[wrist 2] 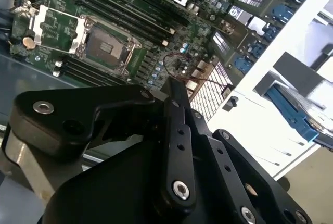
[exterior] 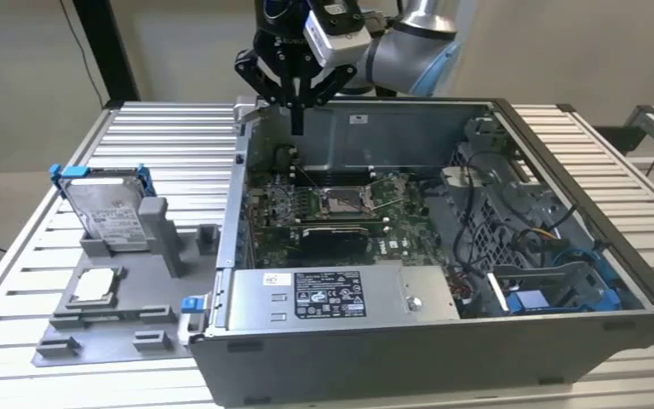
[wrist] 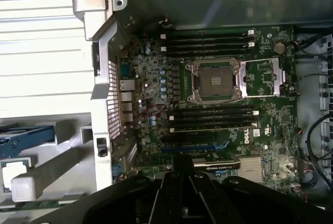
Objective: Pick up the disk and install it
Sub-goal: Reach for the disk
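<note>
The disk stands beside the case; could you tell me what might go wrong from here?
The hand hangs shut above the open case, apart from the disk; a low move across might clip the case wall. The disk stands on edge in its grey stand, so a skewed grasp may tip it.

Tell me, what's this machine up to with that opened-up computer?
A robot arm hangs over the open computer case, its jaws shut and holding nothing, above the motherboard. The disk it should install stands upright in a grey holder outside the case, on the exterior view's left, untouched.
</note>
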Available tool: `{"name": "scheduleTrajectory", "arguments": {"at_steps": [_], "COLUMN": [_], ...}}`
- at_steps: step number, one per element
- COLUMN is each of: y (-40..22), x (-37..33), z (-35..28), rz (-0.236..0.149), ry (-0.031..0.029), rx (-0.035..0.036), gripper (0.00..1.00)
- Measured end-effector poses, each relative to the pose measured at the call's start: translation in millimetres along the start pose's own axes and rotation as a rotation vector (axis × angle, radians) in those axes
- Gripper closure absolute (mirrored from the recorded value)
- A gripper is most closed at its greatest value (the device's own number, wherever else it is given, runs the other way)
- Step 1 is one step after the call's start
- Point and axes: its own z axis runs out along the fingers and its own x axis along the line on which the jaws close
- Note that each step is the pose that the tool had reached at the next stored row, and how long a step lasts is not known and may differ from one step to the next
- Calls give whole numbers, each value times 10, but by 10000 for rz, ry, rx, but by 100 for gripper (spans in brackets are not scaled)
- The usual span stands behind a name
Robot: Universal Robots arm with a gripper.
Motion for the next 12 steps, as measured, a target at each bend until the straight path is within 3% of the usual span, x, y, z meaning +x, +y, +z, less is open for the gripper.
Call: {"name": "scheduleTrajectory", "arguments": {"at_steps": [12], "y": [30], "x": [237], "z": [-4], "rz": [-2], "ry": [1], "rx": [1], "gripper": [100]}}
